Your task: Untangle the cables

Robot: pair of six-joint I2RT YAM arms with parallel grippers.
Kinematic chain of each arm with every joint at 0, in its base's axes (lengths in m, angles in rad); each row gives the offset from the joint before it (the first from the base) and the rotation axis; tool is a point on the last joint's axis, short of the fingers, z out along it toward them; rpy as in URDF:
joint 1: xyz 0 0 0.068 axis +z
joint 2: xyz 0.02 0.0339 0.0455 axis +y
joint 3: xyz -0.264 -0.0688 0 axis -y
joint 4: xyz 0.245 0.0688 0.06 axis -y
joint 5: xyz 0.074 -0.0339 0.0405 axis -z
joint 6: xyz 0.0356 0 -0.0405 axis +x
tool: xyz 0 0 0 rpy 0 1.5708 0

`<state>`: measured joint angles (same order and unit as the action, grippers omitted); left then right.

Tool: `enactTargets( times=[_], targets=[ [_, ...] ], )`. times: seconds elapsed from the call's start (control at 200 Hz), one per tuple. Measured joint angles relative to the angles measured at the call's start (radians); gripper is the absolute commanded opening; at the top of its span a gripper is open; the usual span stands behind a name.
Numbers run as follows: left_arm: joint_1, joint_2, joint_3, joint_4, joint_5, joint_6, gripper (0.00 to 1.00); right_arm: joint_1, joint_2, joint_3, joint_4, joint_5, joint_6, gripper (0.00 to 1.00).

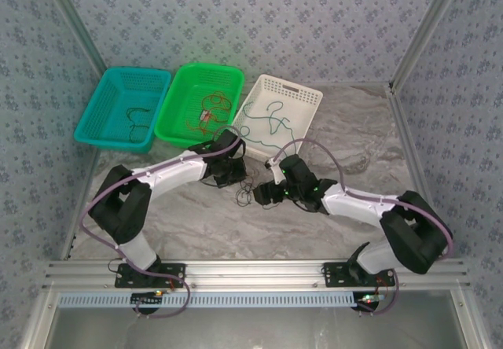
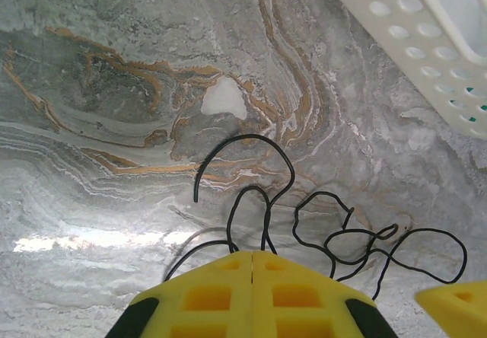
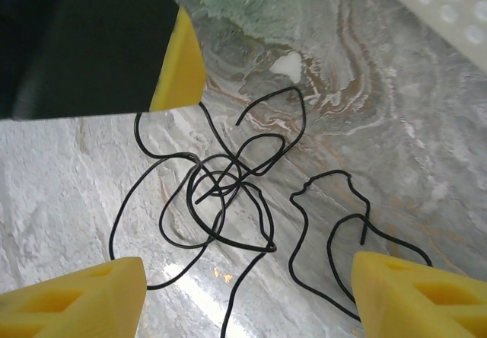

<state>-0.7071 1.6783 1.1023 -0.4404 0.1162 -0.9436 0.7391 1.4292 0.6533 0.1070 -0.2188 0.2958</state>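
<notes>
Arms bent inward over the tangled black cable (image 3: 228, 193)
Stretched low, the left gripper (image 2: 251, 256) is closed on one strand; the right gripper (image 3: 247, 296) hangs with fingers wide apart above the loops on the marble table (image 1: 196, 227).

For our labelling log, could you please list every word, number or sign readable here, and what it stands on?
None can be read: the teal basket, green basket, white basket, marbled table and black cables bear no lettering.
</notes>
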Motion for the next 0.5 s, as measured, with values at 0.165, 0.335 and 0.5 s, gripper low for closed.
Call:
enactTargets(
  times=[0.165, 0.335, 0.5],
  targets=[
    [0.000, -0.001, -0.013, 0.007, 0.003, 0.000, 0.00, -0.012, 0.076, 0.016, 0.034, -0.022, -0.038, 0.68],
    [0.000, -0.001, -0.016, 0.018, 0.003, 0.000, 0.00, -0.010, 0.143, 0.041, 0.084, -0.005, -0.055, 0.53],
    [0.000, -0.010, -0.034, 0.026, 0.010, 0.000, 0.00, 0.010, 0.195, 0.058, 0.136, 0.019, -0.053, 0.46]
  ],
)
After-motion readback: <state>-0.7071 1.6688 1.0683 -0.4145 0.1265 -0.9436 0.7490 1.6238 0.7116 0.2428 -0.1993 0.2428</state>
